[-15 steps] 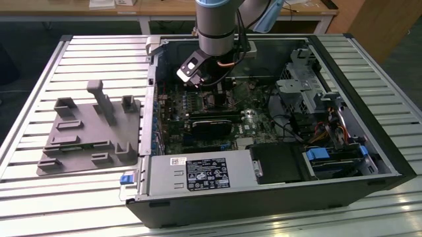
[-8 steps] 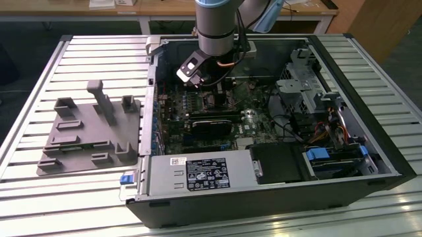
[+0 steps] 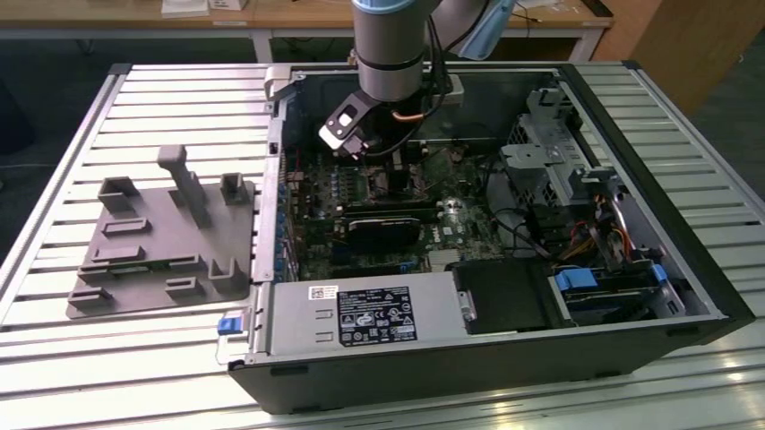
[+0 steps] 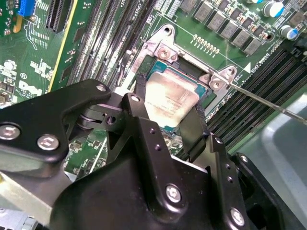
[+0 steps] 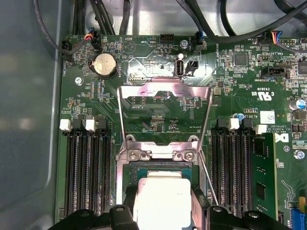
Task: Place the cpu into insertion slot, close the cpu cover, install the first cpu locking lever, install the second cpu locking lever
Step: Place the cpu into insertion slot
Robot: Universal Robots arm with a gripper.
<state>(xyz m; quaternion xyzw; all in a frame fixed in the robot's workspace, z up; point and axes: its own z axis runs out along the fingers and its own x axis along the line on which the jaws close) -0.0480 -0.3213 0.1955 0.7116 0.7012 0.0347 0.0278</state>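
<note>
Upper centre in the exterior view, the black two-finger gripper (image 3: 378,159) clamps the flat silver-grey square cpu (image 4: 169,101) at the dark silver-rimmed insertion slot (image 5: 158,154), with the thin silvery windowed cpu cover (image 5: 164,86) open.

You're in a lab workshop, pretty clearly. Slatted metal bench (image 3: 179,98), opened PC tower (image 3: 478,358) around your fingers (image 4: 194,132), wooden desks (image 3: 299,20) beyond.
</note>
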